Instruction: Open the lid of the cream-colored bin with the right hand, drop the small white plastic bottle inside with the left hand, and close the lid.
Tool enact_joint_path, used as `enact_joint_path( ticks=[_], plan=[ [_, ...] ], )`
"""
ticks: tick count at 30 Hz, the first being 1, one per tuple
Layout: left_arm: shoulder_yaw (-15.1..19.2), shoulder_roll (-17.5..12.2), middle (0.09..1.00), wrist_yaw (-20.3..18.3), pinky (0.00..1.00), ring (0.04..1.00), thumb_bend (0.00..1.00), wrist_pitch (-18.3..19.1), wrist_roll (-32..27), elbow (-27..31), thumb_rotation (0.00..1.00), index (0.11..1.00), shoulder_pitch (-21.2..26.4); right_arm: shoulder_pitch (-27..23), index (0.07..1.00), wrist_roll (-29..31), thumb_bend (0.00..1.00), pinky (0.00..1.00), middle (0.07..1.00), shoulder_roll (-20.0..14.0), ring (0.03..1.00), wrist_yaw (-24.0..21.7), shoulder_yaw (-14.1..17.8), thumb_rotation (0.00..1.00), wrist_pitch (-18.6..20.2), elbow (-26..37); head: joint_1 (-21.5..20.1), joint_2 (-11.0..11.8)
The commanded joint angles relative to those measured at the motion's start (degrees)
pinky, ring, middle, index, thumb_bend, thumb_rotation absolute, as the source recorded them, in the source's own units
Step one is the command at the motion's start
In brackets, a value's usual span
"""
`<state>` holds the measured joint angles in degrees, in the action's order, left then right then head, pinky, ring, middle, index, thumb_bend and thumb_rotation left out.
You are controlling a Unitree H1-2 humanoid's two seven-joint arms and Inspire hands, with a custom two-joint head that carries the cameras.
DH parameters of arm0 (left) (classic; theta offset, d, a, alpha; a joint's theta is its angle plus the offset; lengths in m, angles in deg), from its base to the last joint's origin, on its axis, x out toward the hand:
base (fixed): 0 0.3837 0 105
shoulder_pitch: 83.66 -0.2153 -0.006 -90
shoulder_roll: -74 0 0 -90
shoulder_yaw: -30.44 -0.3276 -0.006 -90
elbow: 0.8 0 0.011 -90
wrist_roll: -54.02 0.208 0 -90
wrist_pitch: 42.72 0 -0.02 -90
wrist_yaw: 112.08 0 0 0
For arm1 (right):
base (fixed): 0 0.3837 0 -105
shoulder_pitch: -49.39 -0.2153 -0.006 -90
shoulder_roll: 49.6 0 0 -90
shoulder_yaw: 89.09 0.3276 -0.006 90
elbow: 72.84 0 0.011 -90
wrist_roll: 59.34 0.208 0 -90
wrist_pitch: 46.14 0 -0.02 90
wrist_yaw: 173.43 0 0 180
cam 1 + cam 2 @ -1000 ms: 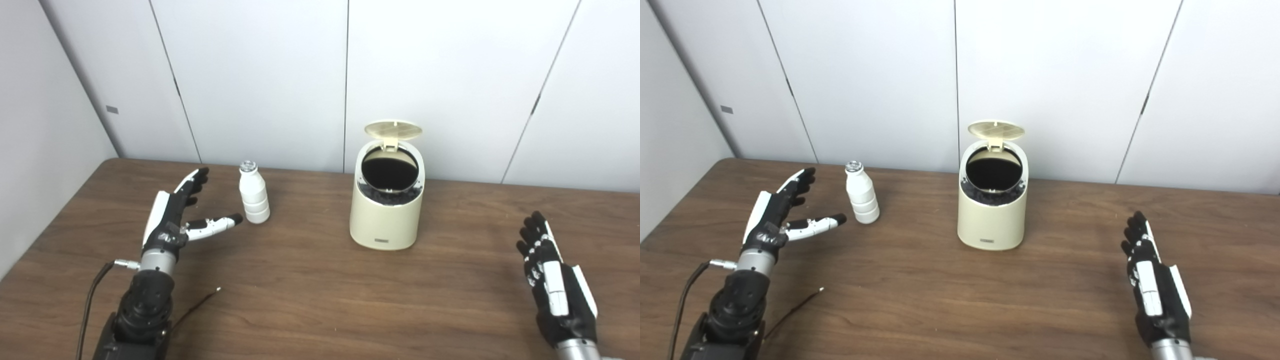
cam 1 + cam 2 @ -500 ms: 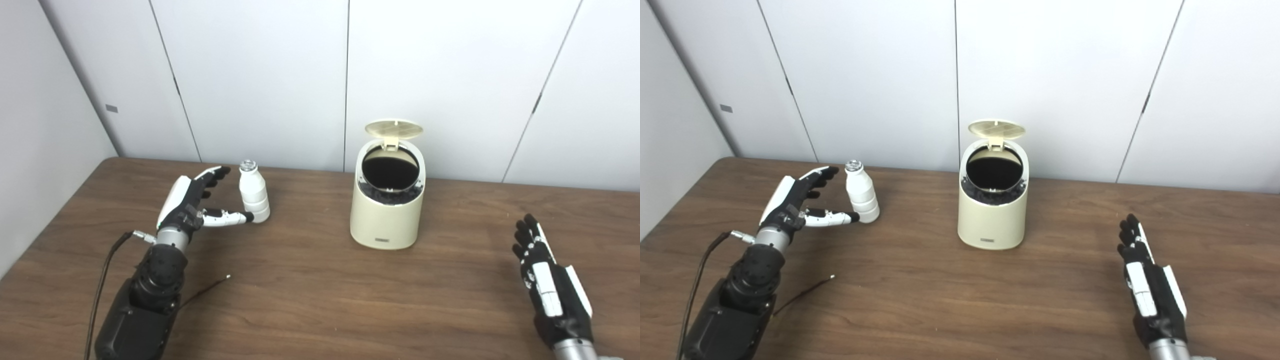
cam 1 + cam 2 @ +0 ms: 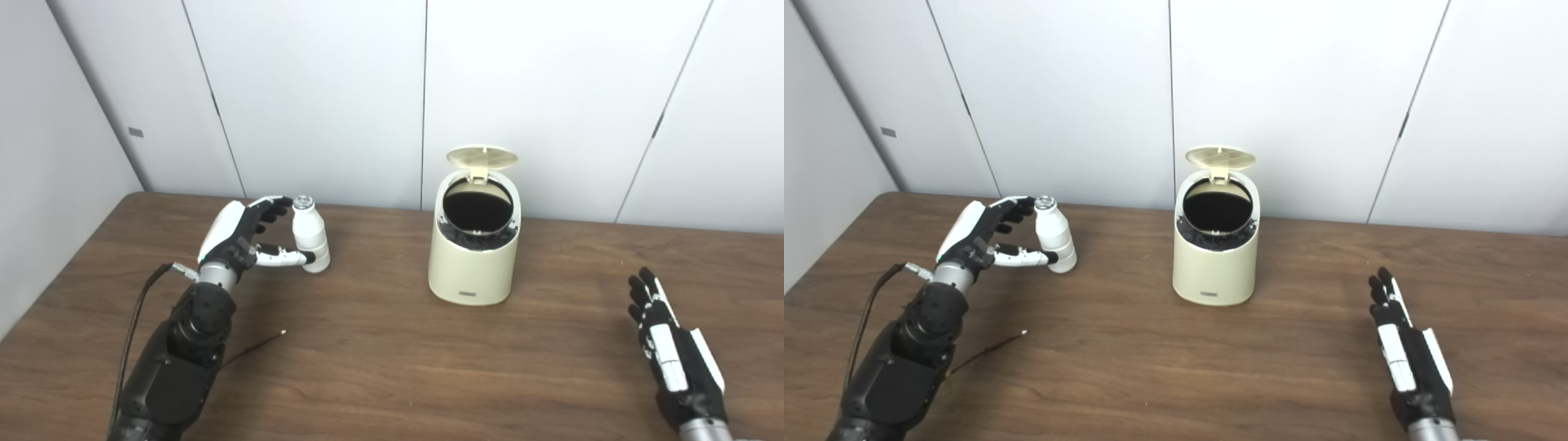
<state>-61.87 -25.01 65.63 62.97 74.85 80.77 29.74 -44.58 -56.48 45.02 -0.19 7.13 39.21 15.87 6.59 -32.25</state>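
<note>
Small white plastic bottle [image 3: 310, 234] upright near surface's back-left; left robot hand [image 3: 245, 236] part open around it, unclosed. Likely light, smooth; grip mid-body. Bin [image 3: 474, 257] lid open; right robot hand [image 3: 674, 361] empty, fingers apart.

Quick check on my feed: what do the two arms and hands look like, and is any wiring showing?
Both hands, left hand and right hand, are black with white shell panels. The left has a silver wrist ring, a bulky black forearm, a black cable looping off the wrist and a thin loose wire.
</note>
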Motion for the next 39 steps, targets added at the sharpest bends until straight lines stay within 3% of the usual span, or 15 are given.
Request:
enact_joint_path(
  ticks=[1, 25, 39],
  plan=[
    [0.71, -1.29, 0.809, 0.25, 0.77, 0.816, 0.86, -1.80, -0.29, 0.25, 0.14, 0.818, 3.11, 0.95, 1.000, 0.06, 0.66, 1.00, 0.979, 0.54, 1.000, 0.87, -0.07, 0.95, -0.80, 0.09, 0.07, -0.01],
    [0.16, -0.29, 0.805, -0.27, 0.71, 0.797, 0.83, -1.40, -0.66, 0.09, 0.12, 0.802, 4.53, 1.12, 0.998, -2.41, 0.67, 1.00, 0.973, 1.35, 1.000, 3.83, -0.43, 0.97, 1.89, 2.01, -0.02, -0.45],
    [-0.10, 0.26, 0.794, -0.27, 0.70, 0.783, 0.83, -1.42, -0.64, -0.44, 0.14, 0.793, 4.27, 1.05, 1.000, -1.37, 0.62, 1.00, 0.983, 1.61, 1.000, 3.70, -0.37, 0.98, 2.98, 2.33, -0.02, -0.50]
  ],
)
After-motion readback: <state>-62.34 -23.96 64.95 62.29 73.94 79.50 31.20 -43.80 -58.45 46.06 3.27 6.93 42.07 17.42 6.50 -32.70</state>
